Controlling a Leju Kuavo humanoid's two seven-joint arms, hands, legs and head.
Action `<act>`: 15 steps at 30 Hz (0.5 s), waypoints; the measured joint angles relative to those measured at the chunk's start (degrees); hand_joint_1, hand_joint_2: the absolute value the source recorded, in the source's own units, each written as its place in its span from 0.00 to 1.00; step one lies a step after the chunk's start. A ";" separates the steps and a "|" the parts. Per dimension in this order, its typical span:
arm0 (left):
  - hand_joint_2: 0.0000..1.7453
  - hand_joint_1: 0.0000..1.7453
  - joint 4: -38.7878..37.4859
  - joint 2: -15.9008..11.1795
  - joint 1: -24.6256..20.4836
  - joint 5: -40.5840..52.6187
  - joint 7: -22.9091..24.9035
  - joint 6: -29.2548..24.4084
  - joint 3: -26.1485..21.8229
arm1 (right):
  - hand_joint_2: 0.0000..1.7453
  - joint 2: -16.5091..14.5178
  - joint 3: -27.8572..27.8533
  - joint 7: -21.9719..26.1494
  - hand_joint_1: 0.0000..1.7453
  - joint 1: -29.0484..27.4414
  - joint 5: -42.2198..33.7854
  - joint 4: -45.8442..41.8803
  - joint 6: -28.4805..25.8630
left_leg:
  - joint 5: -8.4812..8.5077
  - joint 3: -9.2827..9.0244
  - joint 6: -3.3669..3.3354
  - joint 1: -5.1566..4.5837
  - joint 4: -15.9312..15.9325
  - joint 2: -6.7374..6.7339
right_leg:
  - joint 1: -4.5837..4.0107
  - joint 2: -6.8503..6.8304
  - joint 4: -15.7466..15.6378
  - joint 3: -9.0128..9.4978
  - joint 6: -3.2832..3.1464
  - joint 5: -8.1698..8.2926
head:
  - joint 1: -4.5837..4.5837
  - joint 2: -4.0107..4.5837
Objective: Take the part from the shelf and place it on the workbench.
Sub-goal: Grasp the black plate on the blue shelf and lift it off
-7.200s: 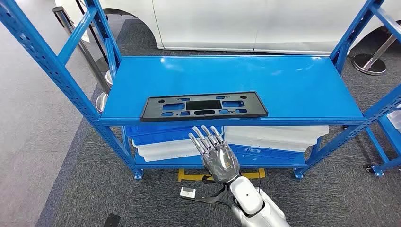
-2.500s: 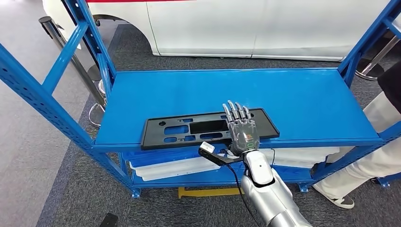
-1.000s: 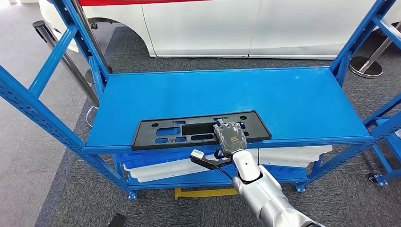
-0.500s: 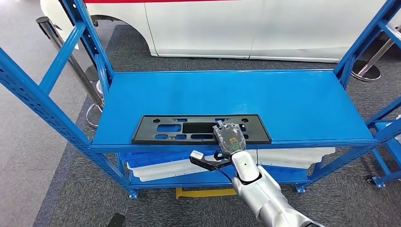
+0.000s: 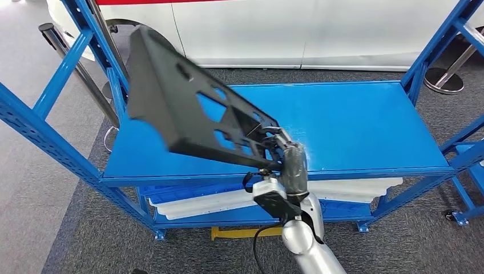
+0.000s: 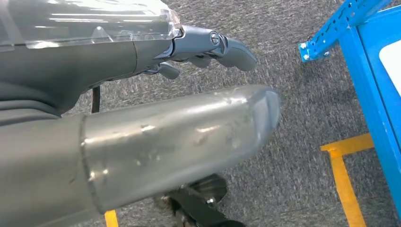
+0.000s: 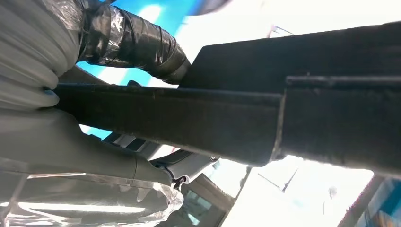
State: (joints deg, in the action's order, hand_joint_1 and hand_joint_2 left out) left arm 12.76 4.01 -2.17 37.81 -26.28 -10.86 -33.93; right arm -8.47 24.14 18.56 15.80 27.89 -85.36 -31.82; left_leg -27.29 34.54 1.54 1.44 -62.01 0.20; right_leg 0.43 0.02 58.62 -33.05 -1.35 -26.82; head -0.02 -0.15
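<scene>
The part is a long flat black plastic plate (image 5: 188, 108) with several cut-outs. My right hand (image 5: 285, 157) grips it at one end and holds it lifted off the blue shelf (image 5: 354, 125), tilted steeply, its far end raised toward the upper left. In the right wrist view the plate's dark edge (image 7: 227, 118) runs across the picture, clamped between my thumb (image 7: 137, 45) and the hand below it. My left hand (image 6: 208, 45) hangs over the grey carpet, its fingers open and holding nothing.
Blue uprights (image 5: 54, 85) frame the shelf on both sides. White and blue trays (image 5: 348, 185) are stacked on the lower level. A white car (image 5: 285, 28) stands behind the shelf. Steel posts (image 5: 74, 68) stand at the left, and yellow floor tape (image 5: 245, 232) lies under the shelf.
Half a second ago the plate lay flat on the shelf's front edge with my right hand on it. Now the hand has lifted it and swung it up on a steep tilt.
</scene>
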 joint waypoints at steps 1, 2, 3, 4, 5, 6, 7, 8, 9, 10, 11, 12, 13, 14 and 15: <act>0.00 0.00 -0.01 0.15 0.07 -0.02 -0.10 -0.10 -0.43 | 1.00 0.50 -0.21 0.56 1.00 -1.41 -2.28 -3.65 0.29 | 0.57 -1.04 -0.25 -0.08 2.20 0.07 | -0.09 0.01 0.29 -0.12 0.30 -0.21 | 0.01 0.00; 0.00 0.00 -0.01 0.30 0.11 -0.03 -0.19 -0.15 -0.83 | 1.00 0.97 -0.52 1.04 1.00 -2.77 -3.93 -6.76 0.56 | 0.45 -1.46 -0.55 -0.18 3.11 0.15 | -0.21 0.01 0.47 -0.26 0.57 -0.32 | 0.02 0.00; 0.00 0.00 -0.01 0.42 0.15 -0.03 -0.30 -0.18 -1.21 | 1.00 1.39 -0.90 1.56 1.00 -4.08 -5.19 -9.30 0.78 | 0.26 -1.54 -0.91 -0.35 3.26 0.20 | -0.30 0.02 0.55 -0.34 0.80 -0.32 | 0.02 0.00; 0.00 0.00 -0.01 0.54 0.15 -0.02 -0.44 -0.20 -1.53 | 1.00 1.70 -1.28 2.09 1.00 -5.25 -6.25 -11.40 1.04 | 0.27 -1.49 -1.34 -0.37 3.25 0.21 | -0.25 0.05 0.48 -0.32 1.04 -0.31 | 0.04 0.00; 0.00 0.00 0.00 0.64 0.12 0.00 -0.59 -0.20 -1.82 | 1.00 1.95 -1.67 2.64 1.00 -6.30 -7.30 -13.14 1.32 | 0.35 -1.57 -1.76 -0.35 3.41 0.17 | -0.14 0.06 0.65 -0.30 1.32 -0.54 | 0.04 0.00; 0.00 0.00 0.00 0.73 -0.01 0.02 -0.75 -0.19 -2.08 | 1.00 2.14 -2.05 3.14 1.00 -7.25 -8.28 -14.62 1.61 | 0.46 -1.66 -2.21 -0.33 3.60 0.14 | -0.04 0.06 1.48 -0.61 1.61 -1.23 | 0.04 0.00; 0.00 0.00 0.00 0.79 -0.22 0.03 -0.91 -0.19 -2.36 | 1.00 2.30 -2.47 3.61 1.00 -8.16 -9.22 -15.95 1.94 | 0.57 -1.74 -2.63 -0.27 3.77 0.10 | 0.05 0.07 3.52 -1.49 1.90 -2.58 | 0.04 0.00; 0.00 0.00 0.00 0.81 -0.42 0.03 -1.06 -0.18 -2.63 | 1.00 2.46 -2.90 4.10 1.00 -9.08 -10.06 -17.04 2.26 | 0.61 -1.78 -2.91 -0.26 3.86 0.08 | 0.13 0.06 6.71 -2.96 2.12 -4.38 | 0.04 0.00; 0.00 0.00 0.00 0.82 -0.60 0.03 -1.21 -0.15 -2.91 | 1.00 2.62 -3.29 4.57 1.00 -10.07 -10.76 -17.95 2.56 | 0.58 -1.77 -3.09 -0.32 3.85 0.08 | 0.14 0.06 10.63 -4.88 2.27 -6.27 | 0.04 0.00; 0.00 0.00 0.00 0.82 -0.72 0.04 -1.34 -0.11 -3.17 | 1.00 2.76 -3.63 5.00 1.00 -11.14 -11.33 -18.68 2.77 | 0.55 -1.77 -3.18 -0.39 3.83 0.08 | 0.16 0.06 14.31 -6.72 2.35 -7.65 | 0.04 0.00; 0.00 0.00 0.00 0.82 -0.79 0.05 -1.44 -0.06 -3.38 | 1.00 2.87 -3.90 5.32 1.00 -12.19 -11.71 -19.22 2.92 | 0.51 -1.80 -3.23 -0.47 3.80 0.09 | 0.17 0.06 16.47 -7.89 2.34 -8.01 | 0.04 0.00; 0.00 0.00 0.00 0.82 -0.85 0.07 -1.51 -0.01 -3.53 | 1.00 2.97 -4.11 5.54 1.00 -13.10 -11.95 -19.70 3.00 | 0.46 -1.86 -3.25 -0.55 3.78 0.10 | 0.16 0.06 16.52 -8.06 2.22 -7.24 | 0.04 0.00; 0.00 0.00 0.00 0.84 -0.91 0.09 -1.56 0.01 -3.64 | 1.00 3.04 -4.25 5.66 1.00 -13.76 -12.08 -20.12 3.04 | 0.41 -1.97 -3.25 -0.65 3.77 0.12 | 0.13 0.06 14.25 -7.10 1.97 -5.46 | 0.04 0.00; 0.00 0.00 0.00 0.90 -0.99 0.14 -1.59 -0.03 -3.70 | 1.00 3.10 -4.36 5.73 1.00 -14.20 -12.20 -20.54 3.10 | 0.34 -2.12 -3.22 -0.74 3.77 0.12 | 0.02 0.06 10.27 -5.23 1.58 -3.18 | 0.04 0.00; 0.00 0.00 0.00 1.02 -1.08 0.28 -1.62 -0.21 -3.74 | 1.00 3.15 -4.48 5.77 1.00 -14.49 -12.48 -20.97 3.28 | 0.23 -2.23 -3.12 -0.91 3.75 0.12 | -0.16 0.03 6.19 -3.26 1.15 -1.51 | 0.04 0.00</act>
State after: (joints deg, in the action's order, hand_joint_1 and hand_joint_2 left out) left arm 12.76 5.03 -3.26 38.09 -27.90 -11.07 -37.66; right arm -5.32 19.67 24.33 1.32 15.41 -106.33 -28.54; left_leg -27.05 32.31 -1.57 0.53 -58.26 0.32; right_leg 0.28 0.06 64.81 -36.32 -0.20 -28.33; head 0.02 -0.15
